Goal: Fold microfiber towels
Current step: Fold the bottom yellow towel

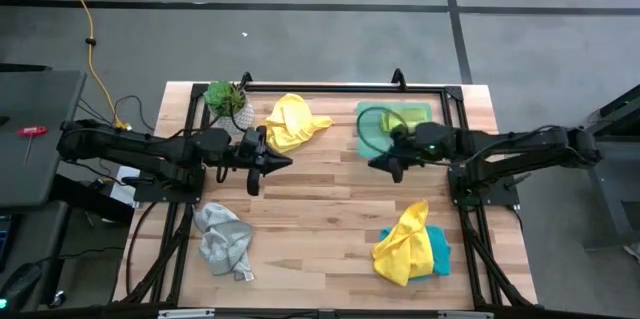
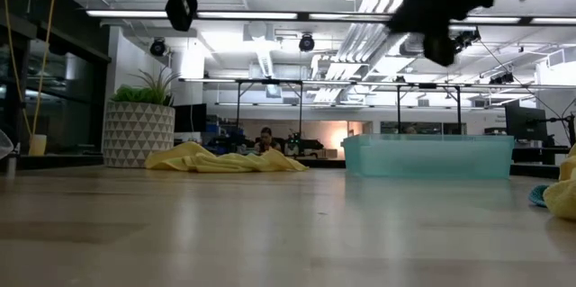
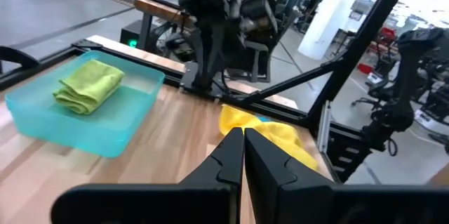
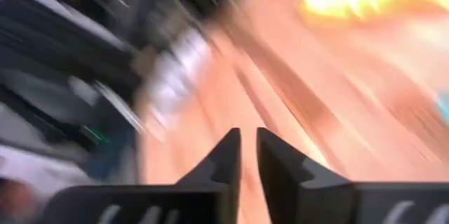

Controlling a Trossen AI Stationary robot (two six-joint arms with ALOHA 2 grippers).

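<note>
lime green towel (image 1: 402,117) folded, inside teal tray (image 1: 365,144), upper right of centre, high view. yellow towel (image 1: 293,122) crumpled, upper centre beside potted plant (image 1: 229,101). grey towel (image 1: 223,239) bunched, lower left. another yellow towel (image 1: 402,243) heaped over teal-blue towel (image 1: 437,249), lower right. left gripper (image 1: 285,162) clenched, empty, mid-table. right gripper (image 1: 376,163) by tray, narrow gap between fingers, empty.

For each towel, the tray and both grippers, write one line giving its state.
Lime green towel: folded, in tray.
Tray: holds one towel.
Far yellow towel: crumpled.
Grey towel: crumpled.
Near yellow towel: crumpled on teal towel.
Left gripper: shut, empty.
Right gripper: slightly open, empty.
</note>
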